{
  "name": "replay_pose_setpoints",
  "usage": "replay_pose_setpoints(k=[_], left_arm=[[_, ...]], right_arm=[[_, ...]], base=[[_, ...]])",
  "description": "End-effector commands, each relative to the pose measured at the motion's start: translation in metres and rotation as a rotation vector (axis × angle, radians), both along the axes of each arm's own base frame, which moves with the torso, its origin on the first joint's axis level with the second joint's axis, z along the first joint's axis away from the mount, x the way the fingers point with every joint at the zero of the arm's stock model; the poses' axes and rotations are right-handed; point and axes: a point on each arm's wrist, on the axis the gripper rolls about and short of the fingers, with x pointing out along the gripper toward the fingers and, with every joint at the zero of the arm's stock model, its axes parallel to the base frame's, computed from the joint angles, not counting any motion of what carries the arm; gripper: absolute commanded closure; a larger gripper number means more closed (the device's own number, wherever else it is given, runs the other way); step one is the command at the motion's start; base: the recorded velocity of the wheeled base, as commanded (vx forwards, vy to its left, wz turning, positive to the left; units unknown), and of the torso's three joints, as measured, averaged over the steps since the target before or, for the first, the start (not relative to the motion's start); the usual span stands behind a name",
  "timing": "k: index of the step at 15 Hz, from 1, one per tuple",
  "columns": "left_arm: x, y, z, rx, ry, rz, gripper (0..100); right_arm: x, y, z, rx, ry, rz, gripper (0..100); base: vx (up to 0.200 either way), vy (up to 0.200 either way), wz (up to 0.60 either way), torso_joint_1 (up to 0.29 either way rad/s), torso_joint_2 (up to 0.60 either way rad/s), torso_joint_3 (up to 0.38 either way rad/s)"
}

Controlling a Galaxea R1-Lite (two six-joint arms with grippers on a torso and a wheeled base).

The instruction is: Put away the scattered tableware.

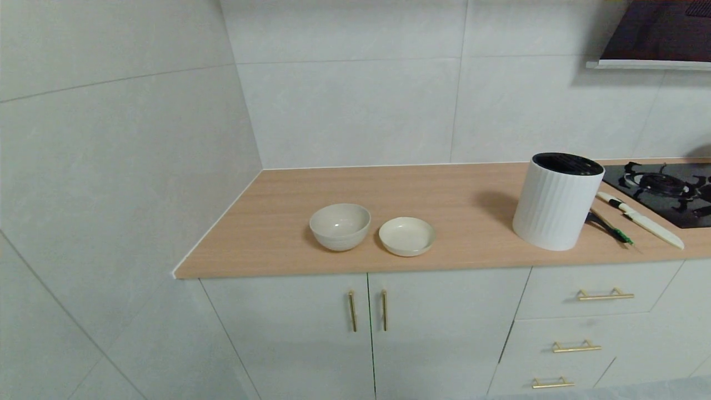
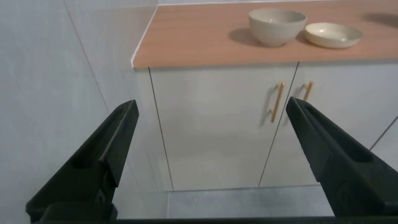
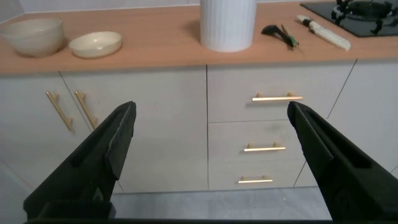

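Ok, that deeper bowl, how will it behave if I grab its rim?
The deeper bowl looks glossy and rigid, so probably slippery to grip and breakable if dropped. Its base seems narrower than its rim, so a high push may tip it toward the shallow dish beside it.

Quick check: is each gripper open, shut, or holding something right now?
Left gripper: open, holding nothing.
Right gripper: open, holding nothing.
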Motion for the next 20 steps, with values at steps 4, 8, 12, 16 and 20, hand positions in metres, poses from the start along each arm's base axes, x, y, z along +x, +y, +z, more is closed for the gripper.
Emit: replay_pose_setpoints(k=[4,8,12,16,20], left_arm=[[0.0,0.0,-0.0001,0.0,0.001,0.0,0],[0.0,0.0,-0.0001,0.0,0.001,0.0,0],[0.0,0.0,-0.0001,0.0,0.001,0.0,0],[0.0,0.0,-0.0001,0.0,0.001,0.0,0],[0.0,0.0,-0.0001,0.0,0.001,0.0,0]], right_arm=[[0.0,0.0,0.0,0.001,-0.001,0.0,0],[0.0,0.0,0.0,0.001,-0.001,0.0,0],[0.0,0.0,0.0,0.001,-0.001,0.0,0],[0.0001,0.0,0.0,0.001,0.001,0.0,0],[0.0,0.0,0.0,0.001,-0.001,0.0,0]], base=[[0.0,0.0,0.0,-0.246,0.55,0.303],[0.0,0.0,0.0,-0.222,0.52,0.293],[0.0,0.0,0.0,-0.21,0.5,0.298],[0.0,0.0,0.0,-0.187,0.48,0.301],[0.0,0.0,0.0,-0.16,0.47,0.308]])
